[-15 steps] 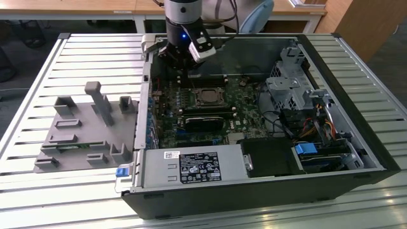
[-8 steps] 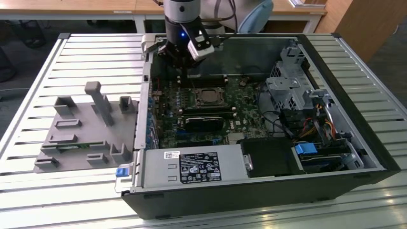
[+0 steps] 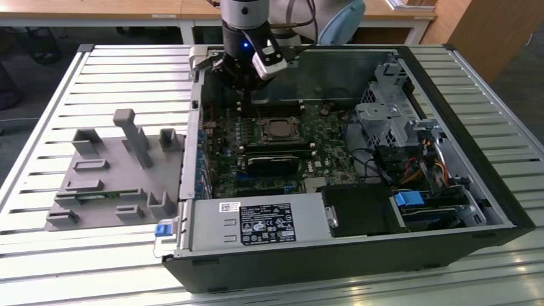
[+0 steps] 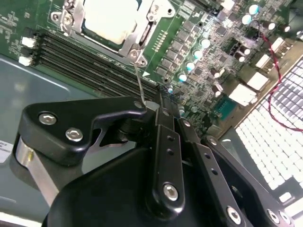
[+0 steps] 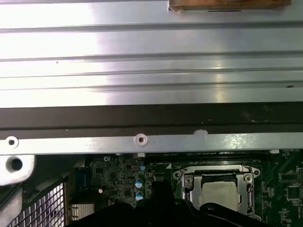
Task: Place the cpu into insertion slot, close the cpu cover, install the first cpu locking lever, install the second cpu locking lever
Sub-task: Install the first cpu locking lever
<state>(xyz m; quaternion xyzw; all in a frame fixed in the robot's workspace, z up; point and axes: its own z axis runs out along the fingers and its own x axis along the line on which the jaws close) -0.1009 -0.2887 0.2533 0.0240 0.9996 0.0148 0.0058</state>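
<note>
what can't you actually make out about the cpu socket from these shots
- Second wrist view: the locking lever has its end hidden behind the gripper.
- First wrist view: the picture's edge and the gripper's dark body cut off part of the cpu and the cpu cover.
- Exterior view: the insertion slot is too small to tell whether its levers are latched.

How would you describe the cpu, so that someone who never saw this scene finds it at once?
Look inside the open black computer case, on the green motherboard. There sits the square, silver-rimmed insertion slot. The cpu is the flat, dull silver-grey square inside it, unlike the long black memory slots alongside.
</note>
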